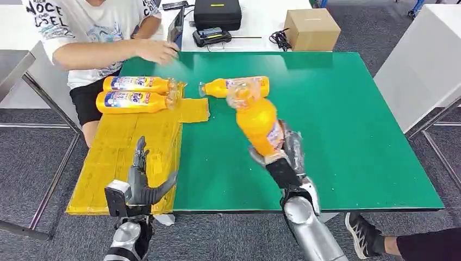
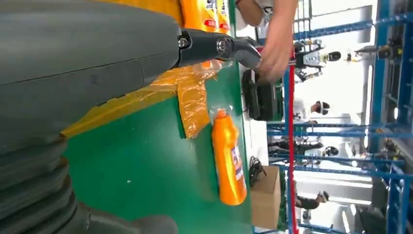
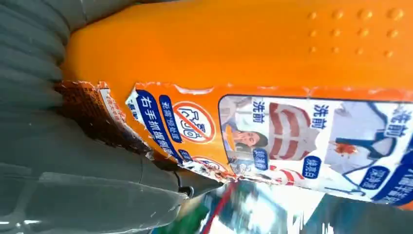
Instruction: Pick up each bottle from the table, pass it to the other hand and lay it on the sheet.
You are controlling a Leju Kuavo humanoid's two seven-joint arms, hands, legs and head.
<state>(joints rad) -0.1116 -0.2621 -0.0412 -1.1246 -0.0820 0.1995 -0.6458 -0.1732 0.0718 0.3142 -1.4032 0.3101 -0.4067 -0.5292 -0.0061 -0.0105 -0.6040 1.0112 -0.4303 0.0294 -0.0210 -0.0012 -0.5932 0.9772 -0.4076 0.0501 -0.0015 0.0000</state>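
The right hand (image 1: 282, 149) has its fingers (image 1: 294, 145) wrapped around the lower body of an orange bottle (image 1: 259, 122), which it holds lifted above the green counter (image 1: 337, 136), cap end tilted away toward the far edge. In the right wrist view the held bottle's label (image 3: 311, 141) sits close against the grey thumb (image 3: 97, 185). The left hand (image 1: 142, 182) hovers over the counter's near left corner, holding nothing, its fingers (image 1: 139, 155) extended and apart above the yellow sheet (image 1: 130, 157).

A second orange bottle (image 1: 235, 86) lies on its side on the bare green surface, just beyond the lifted one, toward the far edge, its cap pointing at the sheet. Two more bottles (image 1: 136, 93) lie side by side on the far end of the sheet, parallel to the far edge.

A person in a white shirt (image 1: 81, 27) sits at the far left corner, one hand (image 1: 157, 51) reaching over the counter's edge. Behind the far edge stand a cardboard box (image 1: 312, 30) and a black case (image 1: 217, 13) on a white table.
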